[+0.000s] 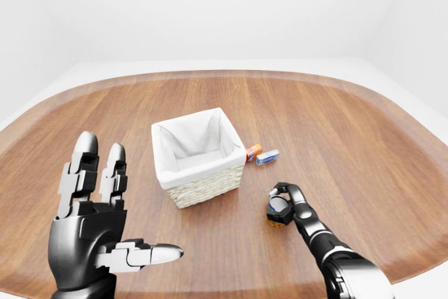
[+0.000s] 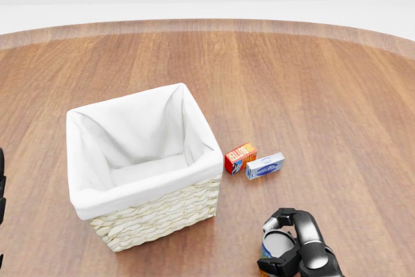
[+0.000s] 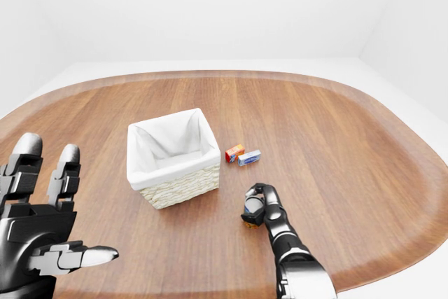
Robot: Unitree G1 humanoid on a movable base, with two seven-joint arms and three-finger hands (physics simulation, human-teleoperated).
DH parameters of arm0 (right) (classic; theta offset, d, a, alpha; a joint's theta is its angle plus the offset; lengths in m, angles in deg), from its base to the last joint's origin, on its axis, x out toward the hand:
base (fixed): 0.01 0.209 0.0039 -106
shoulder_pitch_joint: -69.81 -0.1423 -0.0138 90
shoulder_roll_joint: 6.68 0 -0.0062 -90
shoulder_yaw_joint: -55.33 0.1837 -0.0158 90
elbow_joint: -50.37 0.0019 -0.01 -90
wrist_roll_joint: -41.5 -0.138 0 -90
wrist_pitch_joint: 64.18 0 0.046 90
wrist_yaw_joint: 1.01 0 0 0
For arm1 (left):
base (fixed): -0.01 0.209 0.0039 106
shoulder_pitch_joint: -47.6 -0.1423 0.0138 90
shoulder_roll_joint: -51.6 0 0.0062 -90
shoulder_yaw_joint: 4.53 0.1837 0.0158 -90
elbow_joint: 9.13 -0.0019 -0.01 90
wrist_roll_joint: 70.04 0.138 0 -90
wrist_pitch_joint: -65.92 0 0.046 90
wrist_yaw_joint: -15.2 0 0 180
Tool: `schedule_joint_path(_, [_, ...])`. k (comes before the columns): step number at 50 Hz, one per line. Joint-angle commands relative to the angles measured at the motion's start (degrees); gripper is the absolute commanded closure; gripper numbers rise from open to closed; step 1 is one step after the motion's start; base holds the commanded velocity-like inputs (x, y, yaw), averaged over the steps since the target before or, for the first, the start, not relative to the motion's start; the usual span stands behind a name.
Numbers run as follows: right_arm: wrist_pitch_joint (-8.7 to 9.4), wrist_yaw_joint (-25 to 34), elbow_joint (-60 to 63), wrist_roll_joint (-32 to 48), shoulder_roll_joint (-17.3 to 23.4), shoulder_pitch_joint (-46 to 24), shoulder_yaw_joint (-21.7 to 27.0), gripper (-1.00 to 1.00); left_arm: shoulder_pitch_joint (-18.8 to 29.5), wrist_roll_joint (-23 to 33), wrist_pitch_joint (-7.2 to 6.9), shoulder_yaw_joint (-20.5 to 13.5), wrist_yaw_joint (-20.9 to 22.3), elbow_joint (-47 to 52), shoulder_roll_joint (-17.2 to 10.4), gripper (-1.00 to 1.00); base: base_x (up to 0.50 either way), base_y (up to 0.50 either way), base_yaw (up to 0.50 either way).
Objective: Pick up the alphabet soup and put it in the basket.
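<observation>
A wide oval wooden table (image 1: 350, 124) fills the view against plain white walls. Near its middle stands a woven basket (image 2: 155, 215) with a white cloth lining, open at the top, nothing visible inside it. Just to the right of the basket lie two small boxes side by side, an orange and red box (image 2: 240, 157) and a blue and white box (image 2: 264, 166), close together. Lower right, the robot's right hand (image 2: 292, 248) has its dark fingers curled around the soup can (image 2: 277, 244), which sits on the table well apart from the basket. At lower left, the left hand (image 1: 94, 225) is raised, fingers spread apart, holding nothing
</observation>
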Motion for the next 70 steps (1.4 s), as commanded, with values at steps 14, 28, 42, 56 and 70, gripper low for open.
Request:
schedule_joint_path(14, [0.0,3.8,19.5,-11.8,0.8,6.9,-0.9,1.0,1.4,1.0,0.0,1.2,-1.4,-2.7,-1.4,-1.0,0.0,0.0,0.0])
schedule_joint_path(28, [0.0,5.2,42.9,-10.5,0.0,13.9,-0.3,1.0,1.1,1.0,0.0,1.3,-1.4,-2.3,-1.4,-1.0,0.0,0.0,0.0])
schedule_joint_path(42, [0.55,6.8,61.4,-8.7,-1.3,17.9,0.0,1.0,0.9,1.0,0.0,1.4,-1.3,-2.1,-1.3,-1.0,0.0,0.0,0.0])
schedule_joint_path(56, [8.27,8.2,74.9,-7.4,-2.5,20.5,-0.6,1.0,0.8,-0.6,0.0,-0.2,-0.7,-1.0,-1.1,-1.0,0.0,0.0,0.0])
schedule_joint_path(70, [10.0,8.6,84.3,-5.3,-3.8,18.4,-2.5,1.0,0.7,-0.5,0.0,-0.7,0.4,-0.8,-0.3,-1.0,0.0,0.0,0.0])
